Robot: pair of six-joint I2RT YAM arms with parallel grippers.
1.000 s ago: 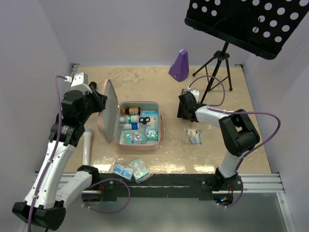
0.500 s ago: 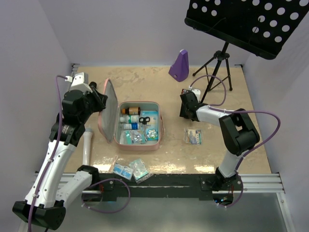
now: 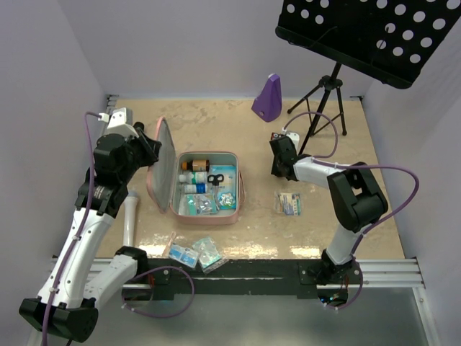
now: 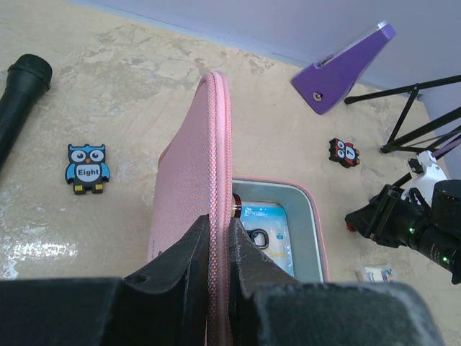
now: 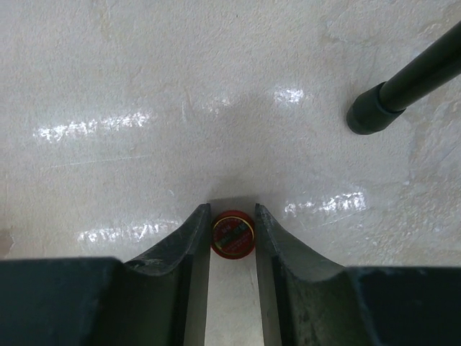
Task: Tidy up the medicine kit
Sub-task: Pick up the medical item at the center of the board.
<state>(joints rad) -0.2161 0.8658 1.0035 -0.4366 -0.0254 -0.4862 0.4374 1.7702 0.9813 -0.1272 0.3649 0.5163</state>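
Observation:
The medicine kit, a pink zip case, lies open mid-table with its lid standing upright on the left. Inside are a brown bottle, a white bottle, black scissors and blister packs. My left gripper is shut on the lid's zipped top edge, one finger on each side, seen close in the left wrist view. My right gripper is low on the table to the right of the case. Its jaws touch both sides of a small round red tin.
A purple metronome and a music stand's tripod stand at the back; one tripod foot is close to my right gripper. Packets lie at the front edge, another packet right of the case, a white tube at left.
My right jaws have narrowed until they touch the red tin, and that gripper has shifted slightly right. The left arm and the lid have not moved.

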